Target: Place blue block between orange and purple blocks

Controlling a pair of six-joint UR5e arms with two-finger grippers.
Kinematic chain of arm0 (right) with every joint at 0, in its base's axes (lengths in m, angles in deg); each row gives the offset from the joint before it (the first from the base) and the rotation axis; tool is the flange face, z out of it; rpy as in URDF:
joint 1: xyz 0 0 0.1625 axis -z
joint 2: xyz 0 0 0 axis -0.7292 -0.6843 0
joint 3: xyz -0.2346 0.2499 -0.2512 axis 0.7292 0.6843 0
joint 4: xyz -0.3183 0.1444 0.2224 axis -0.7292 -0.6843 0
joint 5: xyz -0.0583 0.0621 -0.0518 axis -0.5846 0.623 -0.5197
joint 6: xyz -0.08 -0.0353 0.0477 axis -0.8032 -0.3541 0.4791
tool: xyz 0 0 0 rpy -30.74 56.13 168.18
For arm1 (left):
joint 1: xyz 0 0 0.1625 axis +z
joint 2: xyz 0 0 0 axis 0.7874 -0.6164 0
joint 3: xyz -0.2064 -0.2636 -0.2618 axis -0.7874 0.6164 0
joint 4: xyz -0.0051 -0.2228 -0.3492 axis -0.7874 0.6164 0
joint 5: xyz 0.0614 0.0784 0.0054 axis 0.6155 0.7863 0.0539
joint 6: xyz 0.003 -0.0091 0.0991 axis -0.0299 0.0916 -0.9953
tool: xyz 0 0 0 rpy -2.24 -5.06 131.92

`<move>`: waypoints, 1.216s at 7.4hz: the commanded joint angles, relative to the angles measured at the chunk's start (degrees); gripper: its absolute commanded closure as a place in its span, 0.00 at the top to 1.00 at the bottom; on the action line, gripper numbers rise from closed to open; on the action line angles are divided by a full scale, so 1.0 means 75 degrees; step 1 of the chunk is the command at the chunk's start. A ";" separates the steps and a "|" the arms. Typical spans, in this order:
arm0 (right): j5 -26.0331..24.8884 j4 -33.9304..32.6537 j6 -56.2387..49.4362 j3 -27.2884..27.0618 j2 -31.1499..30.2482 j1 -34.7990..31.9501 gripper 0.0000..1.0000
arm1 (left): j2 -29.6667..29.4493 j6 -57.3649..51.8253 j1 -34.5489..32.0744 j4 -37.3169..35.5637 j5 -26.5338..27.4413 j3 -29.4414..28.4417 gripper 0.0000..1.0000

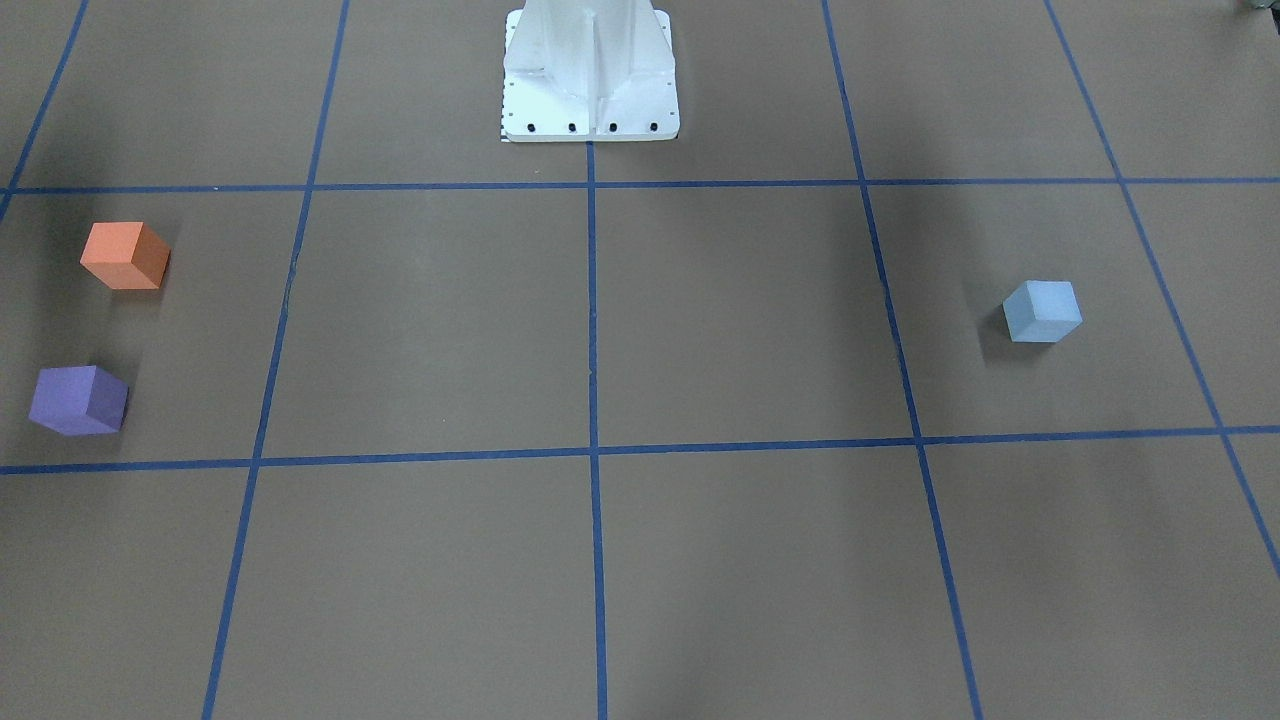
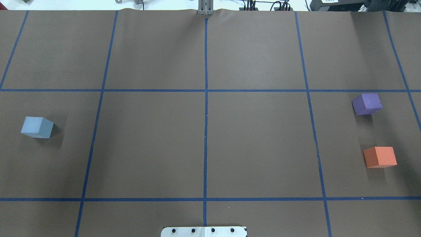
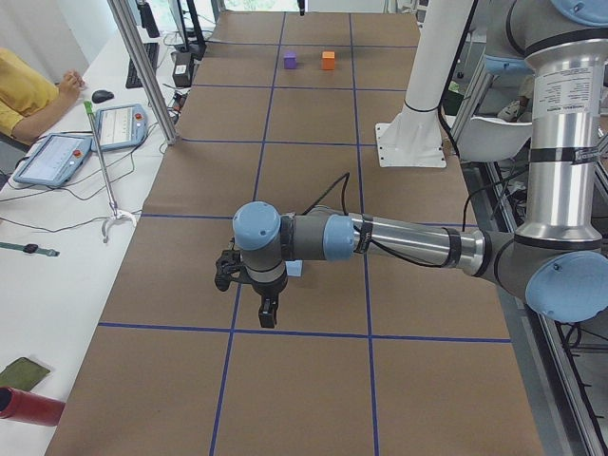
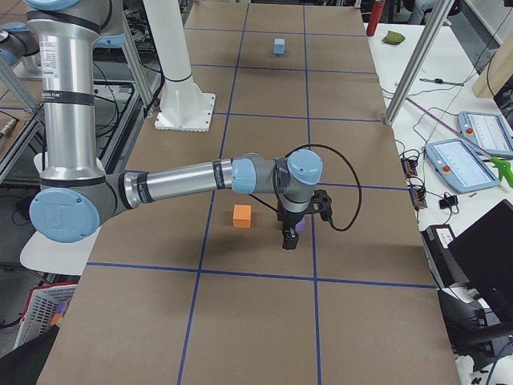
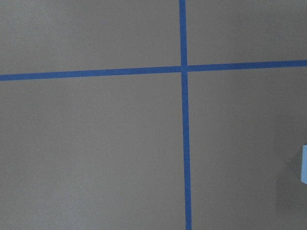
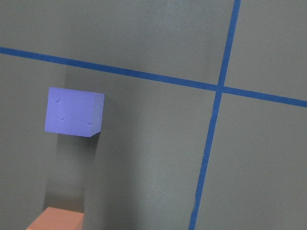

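Tabletop: left hand near blue block, opening unclear.

Pale blue block flat near the bench's left end, orange block near the right end, purple block beyond it toward the far edge, both turned slightly, apart

No text, label, brand, number or sign can be read in any view. The lit screens of the two handheld tablets on the white bench beside the desk are too small to make out.
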 commanded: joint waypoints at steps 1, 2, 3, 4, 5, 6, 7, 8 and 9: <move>0.0041 0.0362 0.0012 0.0257 -0.0024 0.0006 1.00 | 0.0085 -0.0005 0.0001 0.0005 -0.0018 -0.0006 1.00; 0.0041 0.0365 0.0012 0.0259 -0.0024 0.0006 1.00 | 0.0051 -0.0005 0.0013 0.0005 -0.0006 0.0040 1.00; 0.0064 0.0365 0.0012 0.0271 -0.0024 0.0006 1.00 | 0.0062 -0.0005 0.0002 0.0005 -0.0006 0.0040 1.00; 0.0053 0.0377 0.0000 0.0282 -0.0012 0.0006 1.00 | 0.0074 -0.0005 0.0013 0.0029 -0.0006 0.0040 1.00; 0.0064 0.0412 0.0012 0.0329 0.0011 0.0018 1.00 | 0.0062 0.0007 0.0013 0.0040 -0.0006 0.0017 1.00; 0.0076 0.0424 0.0012 0.0329 0.0011 0.0018 1.00 | 0.0074 0.0019 0.0002 0.0040 -0.0029 0.0005 1.00; 0.0076 0.0424 0.0012 0.0341 0.0000 0.0006 1.00 | 0.0074 0.0030 0.0013 0.0040 -0.0030 0.0075 1.00; 0.0099 0.0424 0.0000 0.0341 -0.0012 0.0006 1.00 | 0.0062 0.0007 0.0025 0.0098 -0.0134 0.0064 1.00; 0.0413 0.0424 0.0000 0.0329 -0.0035 0.0006 1.00 | 0.0074 0.0065 0.0060 0.0331 -0.0147 0.0064 1.00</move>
